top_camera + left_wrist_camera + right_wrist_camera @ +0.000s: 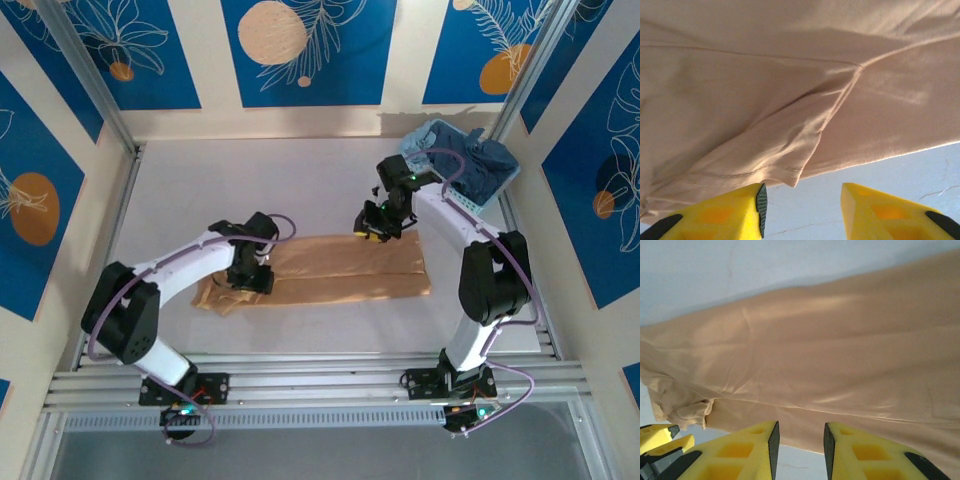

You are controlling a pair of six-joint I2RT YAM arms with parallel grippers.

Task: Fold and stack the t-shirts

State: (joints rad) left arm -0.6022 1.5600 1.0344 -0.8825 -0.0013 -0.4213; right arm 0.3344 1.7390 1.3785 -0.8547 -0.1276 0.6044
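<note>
A tan-orange t-shirt (340,270) lies on the table as a long folded band, plain side up, with its left end bunched. My left gripper (252,280) hovers over that bunched left end. In the left wrist view its yellow fingers (730,212) stand apart with bare table between them, just short of a sleeve hem of the tan shirt (765,90). My right gripper (372,228) is at the band's far edge, right of centre. It stands open (800,450), nothing between its pads, with the tan cloth (830,365) just beyond. A dusty dark blue t-shirt (478,165) lies crumpled in the basket.
The light-blue lattice basket (420,140) sits at the table's back right corner. White table surface (250,190) stretches behind and left of the shirt. Aluminium frame rails (300,375) run along the near edge, and patterned walls enclose the cell.
</note>
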